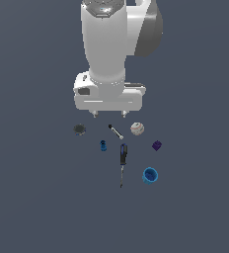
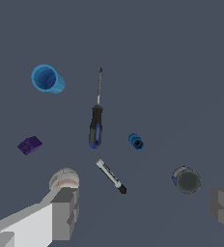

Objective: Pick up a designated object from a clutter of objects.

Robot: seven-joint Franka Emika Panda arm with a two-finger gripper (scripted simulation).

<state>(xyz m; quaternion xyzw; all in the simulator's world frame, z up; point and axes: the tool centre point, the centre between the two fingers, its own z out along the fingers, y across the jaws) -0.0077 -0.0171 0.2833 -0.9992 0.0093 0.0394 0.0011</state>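
The purple block (image 1: 157, 145) lies apart from its neighbours, with bare floor all round it. Nearest are the white ball (image 1: 137, 129) and blue cup (image 1: 150, 175).

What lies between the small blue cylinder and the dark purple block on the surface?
In the exterior view, the black-and-blue screwdriver handle lies between the small blue cylinder and the dark purple block. The wrist view shows the same.

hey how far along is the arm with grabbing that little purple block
Nothing looks done yet: the purple block lies on the floor beside the white ball. The claw hangs open and empty above the clutter. Left: move over the block, descend, close and lift.
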